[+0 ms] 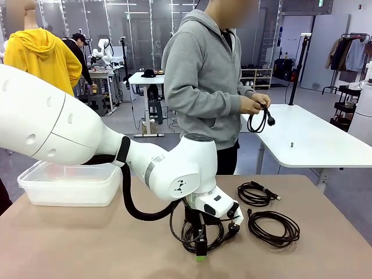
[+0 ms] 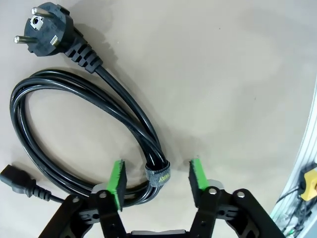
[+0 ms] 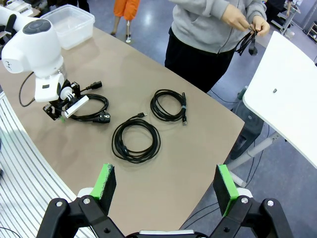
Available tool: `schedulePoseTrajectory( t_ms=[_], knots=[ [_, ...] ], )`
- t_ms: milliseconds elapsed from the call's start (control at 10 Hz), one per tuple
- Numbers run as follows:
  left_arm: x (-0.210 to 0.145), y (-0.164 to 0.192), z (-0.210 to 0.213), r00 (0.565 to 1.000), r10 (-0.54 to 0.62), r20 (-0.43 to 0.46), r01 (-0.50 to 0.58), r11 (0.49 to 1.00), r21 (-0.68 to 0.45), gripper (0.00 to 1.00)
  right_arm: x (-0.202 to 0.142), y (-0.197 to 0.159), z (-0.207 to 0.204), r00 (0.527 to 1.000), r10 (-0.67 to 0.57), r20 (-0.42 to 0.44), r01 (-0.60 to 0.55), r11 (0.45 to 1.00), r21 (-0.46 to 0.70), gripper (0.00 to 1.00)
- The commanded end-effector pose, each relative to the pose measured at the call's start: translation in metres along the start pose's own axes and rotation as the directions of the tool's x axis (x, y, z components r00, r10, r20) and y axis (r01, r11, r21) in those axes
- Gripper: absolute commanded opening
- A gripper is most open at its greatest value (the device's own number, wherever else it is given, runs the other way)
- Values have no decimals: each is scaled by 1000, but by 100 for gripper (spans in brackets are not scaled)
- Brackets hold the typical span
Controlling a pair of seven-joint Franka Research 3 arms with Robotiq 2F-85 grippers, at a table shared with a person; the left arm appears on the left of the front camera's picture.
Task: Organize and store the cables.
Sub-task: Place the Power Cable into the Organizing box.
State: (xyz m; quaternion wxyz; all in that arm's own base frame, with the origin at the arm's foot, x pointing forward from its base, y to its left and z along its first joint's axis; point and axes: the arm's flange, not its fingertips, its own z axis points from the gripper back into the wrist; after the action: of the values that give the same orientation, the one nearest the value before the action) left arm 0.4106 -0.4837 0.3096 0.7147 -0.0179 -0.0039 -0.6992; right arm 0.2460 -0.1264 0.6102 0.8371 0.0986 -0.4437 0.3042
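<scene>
The left arm's black claw with green pads [image 2: 156, 169] is down over the coiled black power cord with a chunky round plug [image 2: 84, 124]. The cord lies on the tan table [image 1: 87, 250] near the robot's edge, about the middle. Its jaws stand part-way apart and straddle the coil at its tight end, where a dark fabric strap [image 2: 158, 174] binds the strands. The coil's long axis runs away from the claw toward the plug [image 2: 47, 25], so I judge the grip will land on the strapped end and the rest will hang. One pad [image 2: 118, 179] sits against or just beside the strands, while the other [image 2: 196, 173] is apart from them; I cannot tell whether the first truly touches. From the front, the arm's wrist covers most of this coil. The right arm's claw [image 3: 165, 186] hangs wide and empty, well apart. Two more black coils [image 1: 273, 228] [image 1: 256, 193] lie to the right, and the clear plastic bin [image 1: 70, 186] is at the far left. The person's hands [image 1: 256, 104] hold another cord [image 1: 260, 121] beyond the table.
</scene>
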Motion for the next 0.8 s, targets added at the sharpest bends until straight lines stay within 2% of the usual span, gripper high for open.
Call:
schedulePoseTrajectory(
  t_ms=[0,200,300,700],
  knots=[
    [-5,-6,0,999,-19,46,20,1000,-19,40,-1,0,0,1000,-2,1,2,1000,0,100],
    [-5,-6,1,1000,-2,30,3,999,-35,5,-1,0,0,1000,-2,1,2,1000,0,100],
    [-6,-6,3,1000,0,30,1,999,-32,0,-1,0,0,1000,-2,1,2,1000,0,100],
    [-5,-8,9,1000,-8,24,9,999,-35,0,-1,0,0,1000,-2,1,2,1000,0,100]
  ],
)
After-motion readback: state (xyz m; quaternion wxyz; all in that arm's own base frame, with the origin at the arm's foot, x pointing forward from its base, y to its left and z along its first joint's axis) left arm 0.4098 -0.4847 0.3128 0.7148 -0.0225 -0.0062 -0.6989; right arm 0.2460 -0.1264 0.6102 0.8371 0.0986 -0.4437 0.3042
